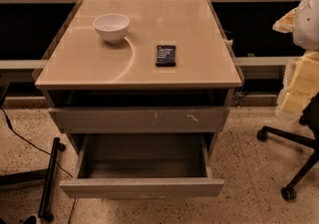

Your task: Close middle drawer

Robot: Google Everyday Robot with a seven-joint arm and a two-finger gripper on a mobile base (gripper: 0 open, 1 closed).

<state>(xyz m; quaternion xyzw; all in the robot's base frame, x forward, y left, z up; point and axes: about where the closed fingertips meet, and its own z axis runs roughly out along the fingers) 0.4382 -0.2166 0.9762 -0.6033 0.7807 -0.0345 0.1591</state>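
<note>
Pincer partly in frame; its grip cannot be told. Surface (199, 34): one white bowl (111, 27), one dark packet (166, 55). Middle drawer (142, 187), lower centre: pulled out, plain grey-brown front.

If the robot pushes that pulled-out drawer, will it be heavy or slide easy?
The middle drawer looks empty, so it is probably light and should slide easily. Its box looks stiff, so it likely won't bend. Pushing its flat front off-centre might twist it. The gripper is partly in view.
</note>
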